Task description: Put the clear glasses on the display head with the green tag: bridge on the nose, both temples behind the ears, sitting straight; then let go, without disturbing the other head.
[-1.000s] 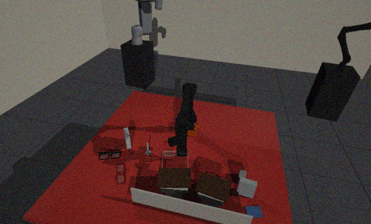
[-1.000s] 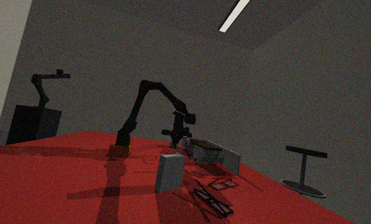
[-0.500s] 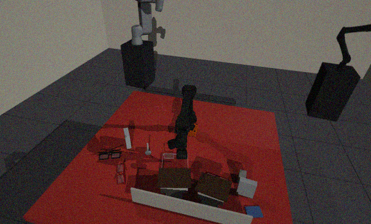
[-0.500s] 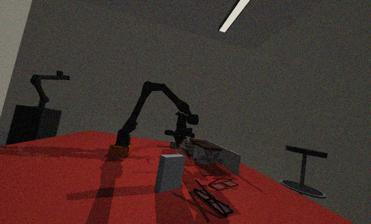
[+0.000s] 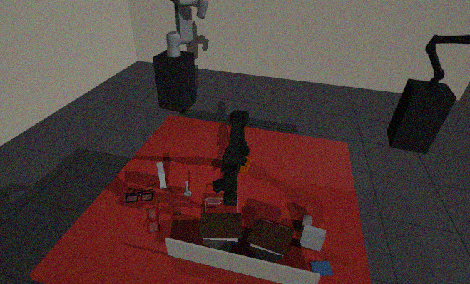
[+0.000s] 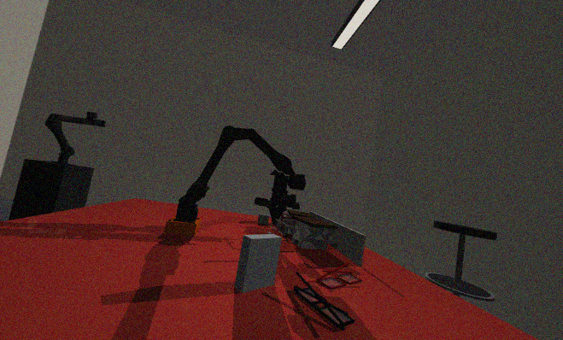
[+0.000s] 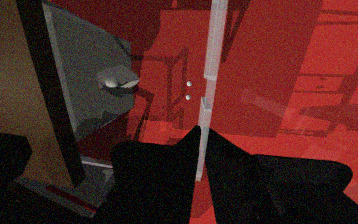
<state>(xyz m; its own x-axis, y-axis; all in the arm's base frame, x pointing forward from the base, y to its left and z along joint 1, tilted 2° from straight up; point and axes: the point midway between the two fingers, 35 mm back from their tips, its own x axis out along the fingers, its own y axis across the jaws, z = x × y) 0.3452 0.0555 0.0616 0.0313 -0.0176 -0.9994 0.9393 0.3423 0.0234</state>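
My gripper (image 5: 230, 204) (image 6: 274, 221) (image 7: 200, 130) is shut on the front frame of the clear glasses (image 5: 214, 198) (image 7: 216, 40). In the top view their temples point toward the left brown-topped display head (image 5: 220, 225). In the wrist view this head's pale nose (image 7: 118, 80) is left of the two nose pads (image 7: 188, 90), with a visible gap between them. The glasses' front is apart from the face. The other brown-topped head (image 5: 272, 235) stands to the right in the top view. No green tag can be made out; the temple tips are hard to see.
Black glasses (image 6: 321, 305) and red-framed glasses lie at the left of the top view. A pale upright box (image 5: 161, 175) (image 6: 259, 262) and a small round-based stand (image 5: 187, 193) are nearby. A long white panel (image 5: 239, 260) stands in front of the heads; white blocks (image 5: 312, 237) and a blue square (image 5: 322, 268) are right.
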